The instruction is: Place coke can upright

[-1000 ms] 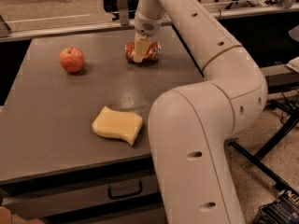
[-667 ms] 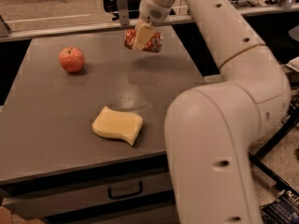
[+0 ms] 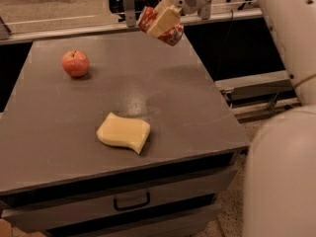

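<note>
The coke can is red with white markings. It is held tilted in the air above the far right part of the grey table, near its back edge. My gripper is shut on the can, with a pale finger lying across the can's middle. The white arm comes down from the upper right to the gripper. The can's silver top is not visible.
A red apple sits at the table's far left. A yellow sponge lies near the front middle. A drawer with a dark handle is under the tabletop. The robot's white body fills the right side. A metal rail runs behind the table.
The gripper has lifted the can off the table surface and raised it toward the back edge, tilting it in the air. The apple and sponge have not moved on the table.
</note>
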Controlling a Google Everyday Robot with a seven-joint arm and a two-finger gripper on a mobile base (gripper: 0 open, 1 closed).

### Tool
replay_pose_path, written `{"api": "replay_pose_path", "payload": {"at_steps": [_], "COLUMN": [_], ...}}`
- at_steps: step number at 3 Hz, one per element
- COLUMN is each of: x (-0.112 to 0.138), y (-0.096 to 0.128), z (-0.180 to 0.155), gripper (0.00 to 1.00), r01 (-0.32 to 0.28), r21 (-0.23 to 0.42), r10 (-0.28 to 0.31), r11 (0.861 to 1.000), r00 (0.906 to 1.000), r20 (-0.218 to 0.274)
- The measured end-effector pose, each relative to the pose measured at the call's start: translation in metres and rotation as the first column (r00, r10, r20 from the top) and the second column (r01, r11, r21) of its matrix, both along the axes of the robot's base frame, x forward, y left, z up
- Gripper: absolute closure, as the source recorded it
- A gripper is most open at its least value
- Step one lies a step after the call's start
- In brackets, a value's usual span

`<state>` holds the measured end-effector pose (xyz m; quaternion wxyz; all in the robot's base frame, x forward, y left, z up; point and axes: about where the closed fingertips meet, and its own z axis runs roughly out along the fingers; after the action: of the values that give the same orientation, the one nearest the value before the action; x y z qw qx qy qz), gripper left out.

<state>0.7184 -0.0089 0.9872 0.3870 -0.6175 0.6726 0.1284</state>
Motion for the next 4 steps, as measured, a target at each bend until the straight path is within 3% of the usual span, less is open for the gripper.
{"api": "replay_pose_path", "payload": {"at_steps": [1, 2, 3, 4], "x": [-0.023, -0.035, -0.04, -0.038], "y": [-0.002, 0.017, 0.026, 0.024], "z": [-0.017, -0.028, -0.022, -0.033], "gripper": [1.0, 1.0, 1.0, 1.0], "r01": [-0.032, -0.1, -0.159, -0.134], "r21": [0.187, 0.426, 0.552, 0.606], "r10": [0.031, 0.07, 0.085, 0.075], "r11": [0.982, 0.899, 0.819, 0.784], "r00": [0.9995, 0.9938, 0.984, 0.9897], "r20": [0.009, 0.086, 0.156, 0.122]}}
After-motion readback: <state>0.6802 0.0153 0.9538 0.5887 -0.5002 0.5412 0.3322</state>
